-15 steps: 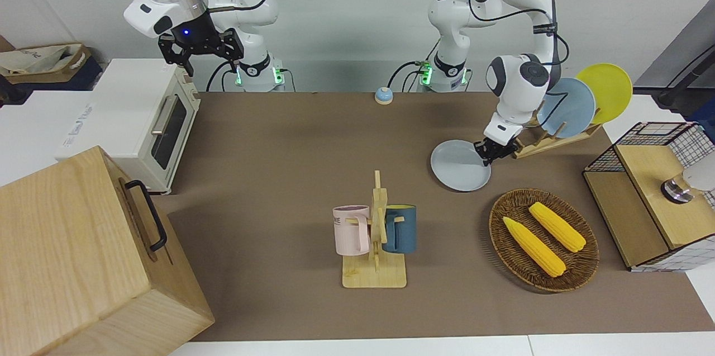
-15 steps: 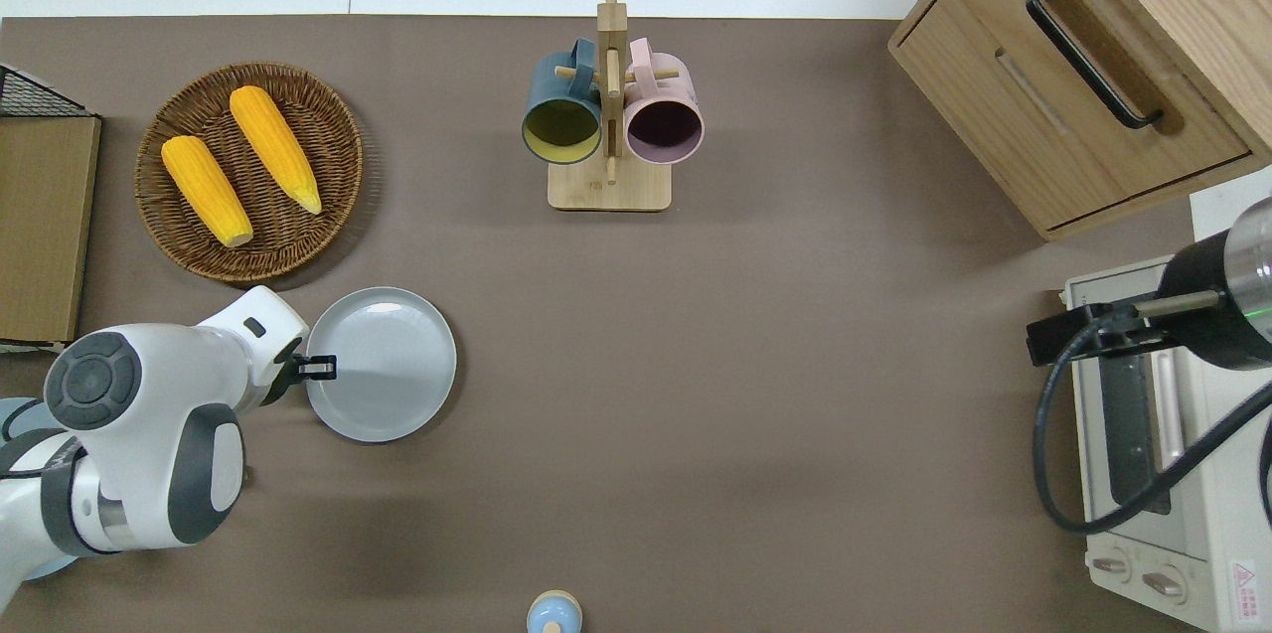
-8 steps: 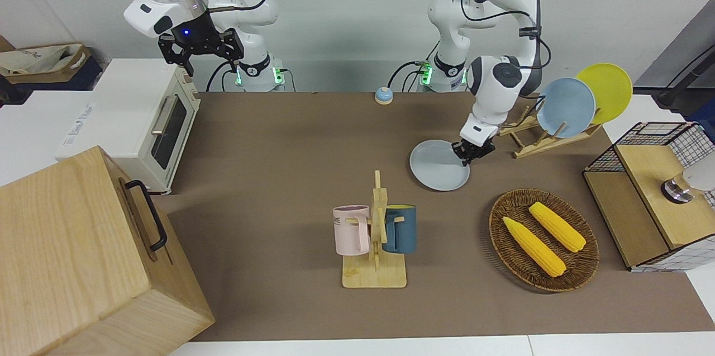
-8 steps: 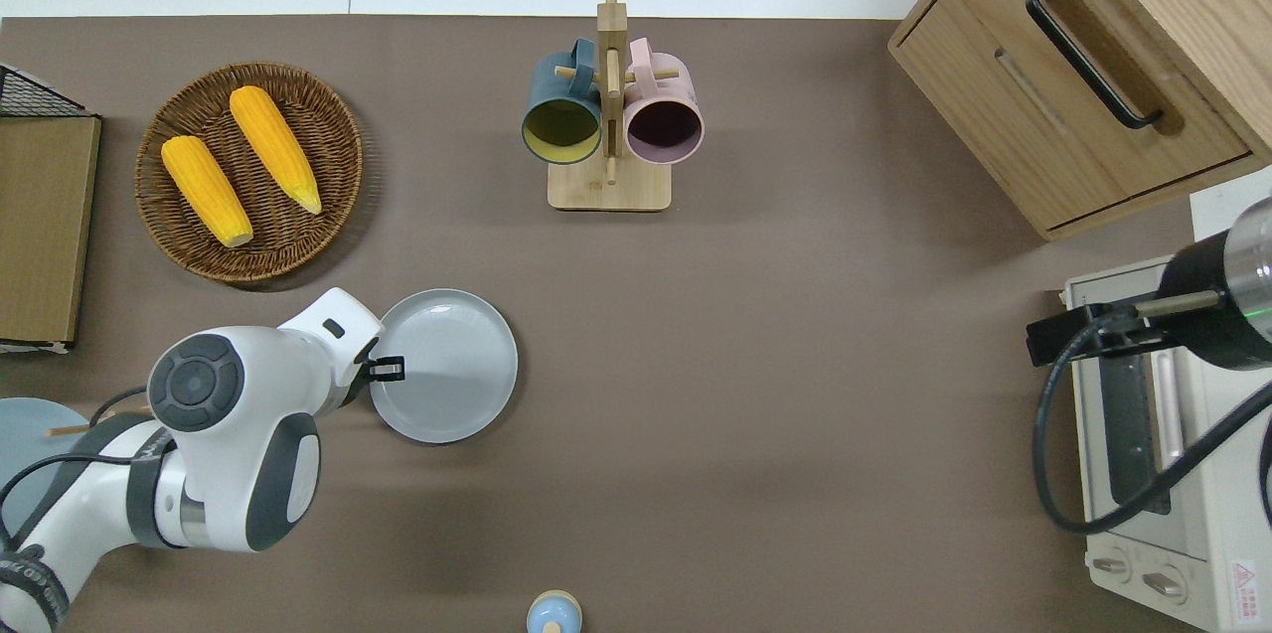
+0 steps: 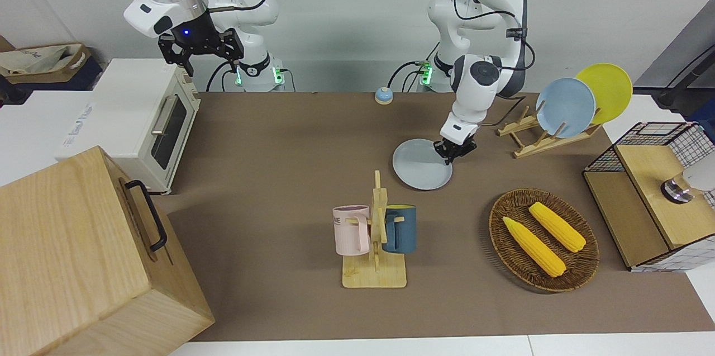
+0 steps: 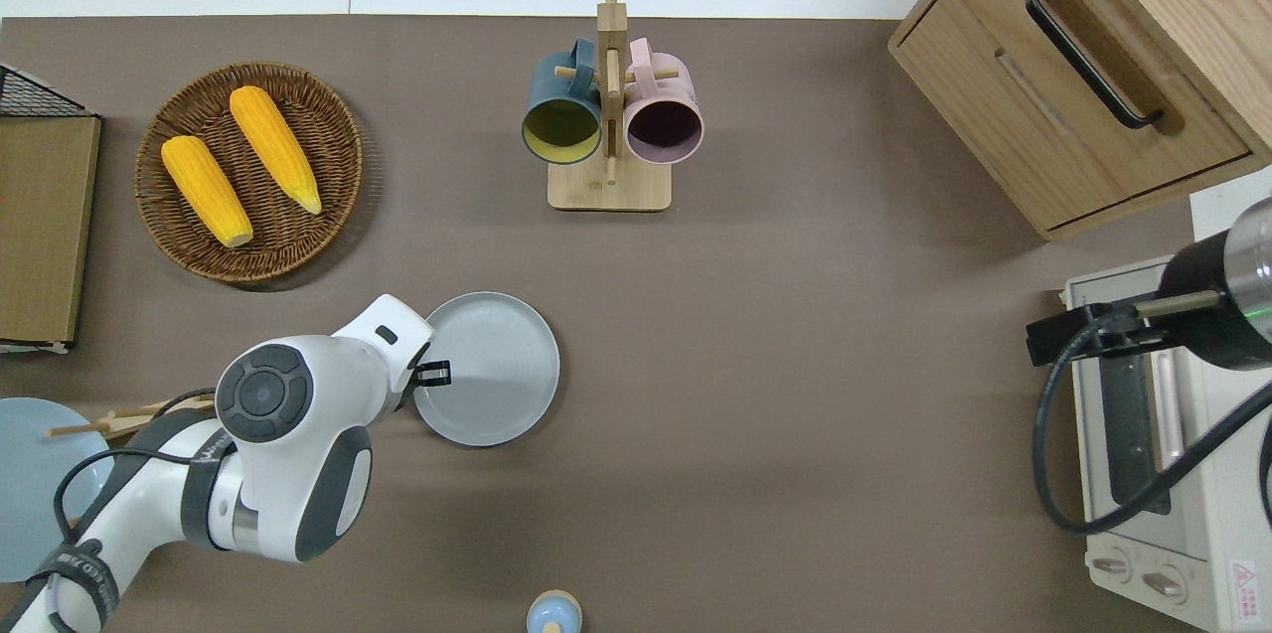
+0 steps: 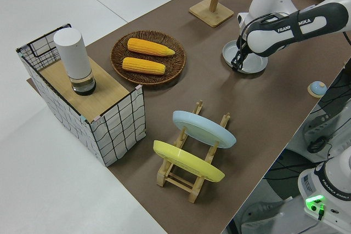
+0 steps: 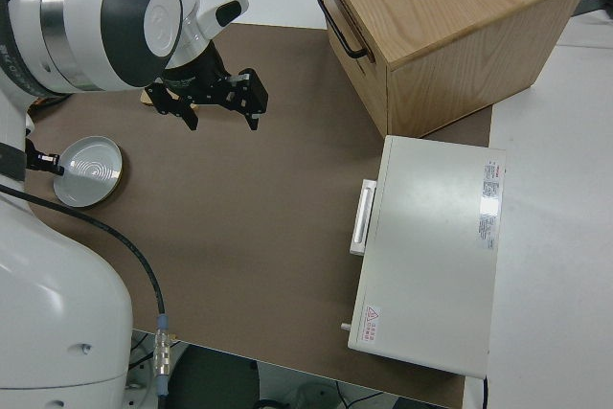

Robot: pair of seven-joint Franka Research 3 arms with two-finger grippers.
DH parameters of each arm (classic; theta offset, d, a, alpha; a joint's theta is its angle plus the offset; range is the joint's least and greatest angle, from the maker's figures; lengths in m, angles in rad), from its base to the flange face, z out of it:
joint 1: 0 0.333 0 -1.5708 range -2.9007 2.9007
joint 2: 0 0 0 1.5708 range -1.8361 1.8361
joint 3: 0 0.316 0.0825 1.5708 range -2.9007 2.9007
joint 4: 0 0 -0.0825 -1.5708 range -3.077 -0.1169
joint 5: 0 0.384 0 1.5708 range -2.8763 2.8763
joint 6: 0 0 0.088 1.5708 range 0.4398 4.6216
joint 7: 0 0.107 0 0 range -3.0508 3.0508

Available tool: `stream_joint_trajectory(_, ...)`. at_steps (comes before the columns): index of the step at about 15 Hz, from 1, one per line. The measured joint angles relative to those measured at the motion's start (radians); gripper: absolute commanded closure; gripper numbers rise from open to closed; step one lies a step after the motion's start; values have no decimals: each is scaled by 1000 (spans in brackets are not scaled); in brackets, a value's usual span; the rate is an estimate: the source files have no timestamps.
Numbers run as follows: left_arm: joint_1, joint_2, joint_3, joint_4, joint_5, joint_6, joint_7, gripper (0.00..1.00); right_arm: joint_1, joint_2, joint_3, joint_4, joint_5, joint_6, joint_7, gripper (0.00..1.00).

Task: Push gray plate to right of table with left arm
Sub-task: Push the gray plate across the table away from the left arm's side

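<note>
Gray plate (image 6: 487, 368) has slid toward the right arm's end of the table (image 6: 795, 414) w/ the left gripper (image 6: 433, 374) at its rim. Plate sits nearer the robots than the mug rack (image 6: 609, 116); left fingers are shut. Right arm parked.

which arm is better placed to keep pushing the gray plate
Left. The left gripper is already down at the gray plate rim on the left arm's side, with open table ahead. The right arm is parked.

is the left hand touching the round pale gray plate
Touching: overhead view shows the left hand set inside the round pale gray plate's rim, no gap.
</note>
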Motion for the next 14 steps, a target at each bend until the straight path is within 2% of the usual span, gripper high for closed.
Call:
stream_joint_trajectory(10,-143,31,-2,37,0,6,-184,1000,0,0,0,0,0,0,0,17)
stream_joint_trajectory(14,-186,58,-16,71,0,6,-254,1000,0,0,0,0,0,0,0,17)
